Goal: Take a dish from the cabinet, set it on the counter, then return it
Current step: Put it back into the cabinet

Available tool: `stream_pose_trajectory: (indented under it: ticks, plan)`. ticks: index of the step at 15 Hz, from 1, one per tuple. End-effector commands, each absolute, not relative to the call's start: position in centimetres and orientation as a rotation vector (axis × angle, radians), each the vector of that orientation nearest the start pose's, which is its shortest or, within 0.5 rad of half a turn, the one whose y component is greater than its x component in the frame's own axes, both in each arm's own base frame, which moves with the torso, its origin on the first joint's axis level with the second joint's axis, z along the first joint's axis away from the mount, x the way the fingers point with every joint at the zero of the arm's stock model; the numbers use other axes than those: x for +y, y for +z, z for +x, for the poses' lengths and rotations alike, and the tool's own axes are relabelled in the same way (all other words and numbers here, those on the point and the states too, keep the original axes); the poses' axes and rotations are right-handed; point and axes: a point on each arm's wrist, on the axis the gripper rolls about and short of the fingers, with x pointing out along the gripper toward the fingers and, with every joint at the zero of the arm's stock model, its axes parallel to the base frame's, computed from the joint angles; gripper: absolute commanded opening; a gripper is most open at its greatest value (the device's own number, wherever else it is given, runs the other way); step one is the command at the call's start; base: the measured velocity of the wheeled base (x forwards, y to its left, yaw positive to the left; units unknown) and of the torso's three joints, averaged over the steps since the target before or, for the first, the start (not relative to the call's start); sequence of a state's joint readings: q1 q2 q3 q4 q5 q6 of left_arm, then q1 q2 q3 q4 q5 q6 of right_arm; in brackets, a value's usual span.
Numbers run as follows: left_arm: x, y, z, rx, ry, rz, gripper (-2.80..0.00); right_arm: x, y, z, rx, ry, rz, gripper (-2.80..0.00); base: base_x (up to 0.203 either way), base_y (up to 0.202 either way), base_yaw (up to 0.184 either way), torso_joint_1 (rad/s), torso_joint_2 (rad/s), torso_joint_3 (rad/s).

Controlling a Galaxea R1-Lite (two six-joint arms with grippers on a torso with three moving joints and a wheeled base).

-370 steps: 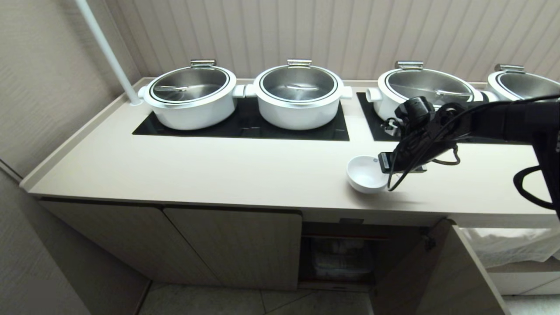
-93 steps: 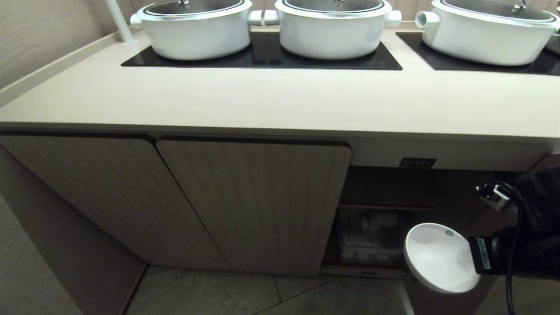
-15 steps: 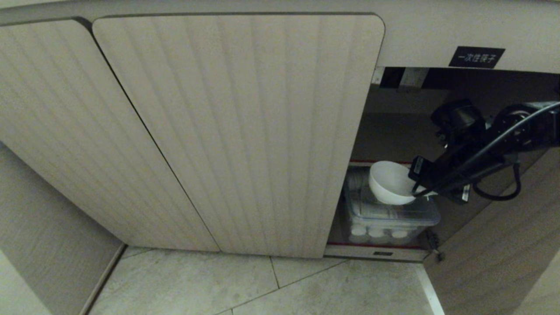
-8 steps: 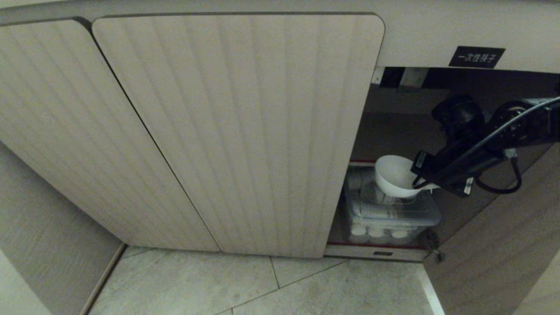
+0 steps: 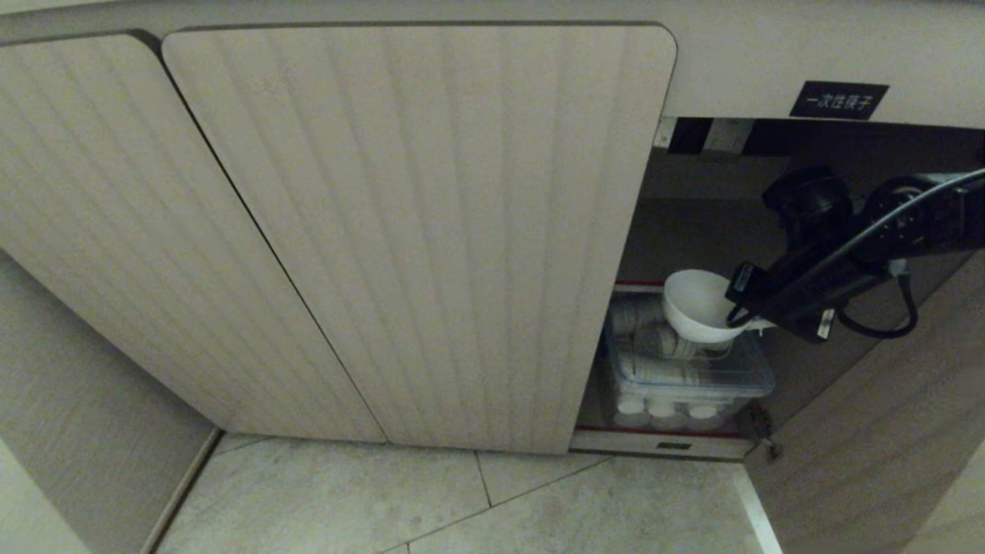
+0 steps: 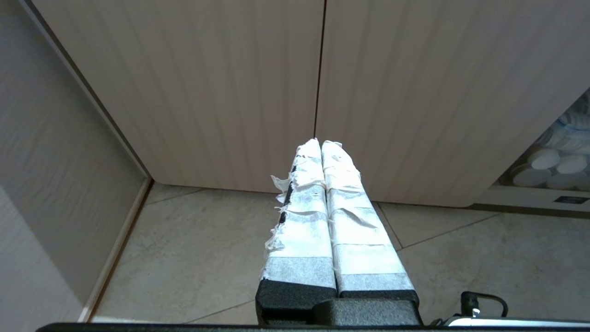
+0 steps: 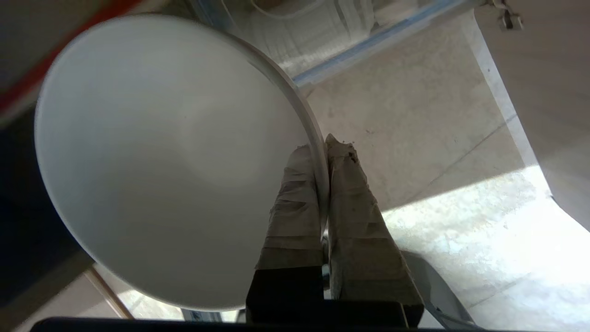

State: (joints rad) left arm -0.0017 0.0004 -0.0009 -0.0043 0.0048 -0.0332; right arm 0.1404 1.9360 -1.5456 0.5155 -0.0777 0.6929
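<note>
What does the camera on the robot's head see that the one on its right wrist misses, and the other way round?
Only the head view shows the cabinet with its closed ribbed doors, the black label, the open compartment and the black right arm reaching into it. Only the right wrist view shows the grip up close: the right gripper is shut on the dish's rim, one taped finger inside the bowl and one outside. Both show the white dish, held above the clear plastic bin of white cups, and the tiled floor.
</note>
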Motion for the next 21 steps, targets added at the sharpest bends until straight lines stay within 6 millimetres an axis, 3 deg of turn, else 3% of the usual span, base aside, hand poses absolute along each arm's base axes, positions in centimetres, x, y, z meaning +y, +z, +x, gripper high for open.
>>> stream_pose_trajectory:
  ticks: [1,21]
  plan:
    - [0.0,7.6,-2.3,-0.006,0.003,-0.034,-2.80,4.7,20.8,35.9,0.858,-0.263,0.573,-2.80,0.000,0.000,0.000,0.000,0.00,0.000]
    - [0.0,7.6,-2.3,-0.005,0.003,-0.034,-2.80,4.0,21.4,37.9,0.768,-0.333,0.642,-2.80,0.000,0.000,0.000,0.000,0.00,0.000]
